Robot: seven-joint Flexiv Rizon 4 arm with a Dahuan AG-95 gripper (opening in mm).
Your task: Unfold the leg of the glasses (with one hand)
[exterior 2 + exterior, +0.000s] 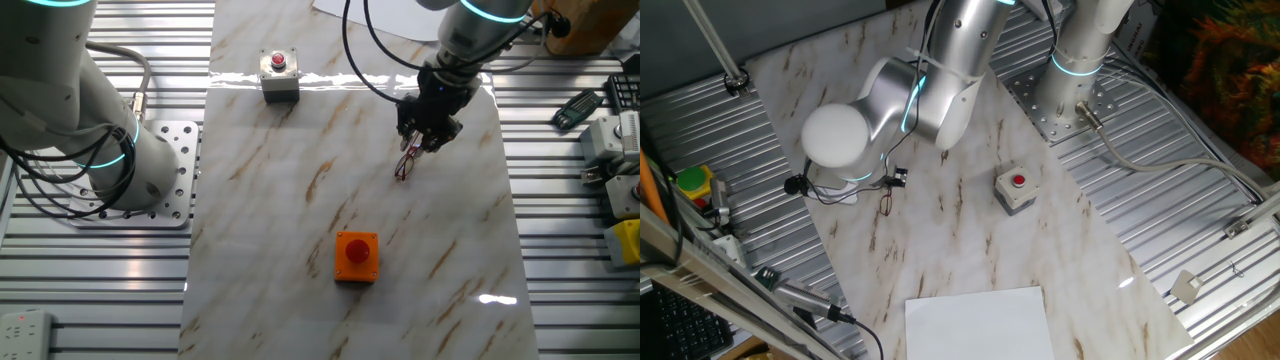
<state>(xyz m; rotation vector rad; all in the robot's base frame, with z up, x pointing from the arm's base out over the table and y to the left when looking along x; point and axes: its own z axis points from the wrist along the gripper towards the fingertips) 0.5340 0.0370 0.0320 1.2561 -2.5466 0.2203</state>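
Note:
The glasses [404, 164] are a thin dark reddish wire shape just below and to the left of my gripper [428, 142], on or just above the marble table [300, 200]. The gripper points down with its fingers close together on the upper end of the glasses. In one fixed view only a thin wire of the glasses [885, 202] shows, running down from the dark fingertip area [896, 179]. The arm's white wrist [840, 135] hides the rest of the gripper. I cannot tell the leg from the frame.
A grey button box with a red button [1015, 188] [279, 75] stands on the table. An orange box with a red button [356, 256] sits below the gripper in the other fixed view. A white sheet [980, 322] lies at the table's edge. A second arm's base [150, 180] stands beside the table.

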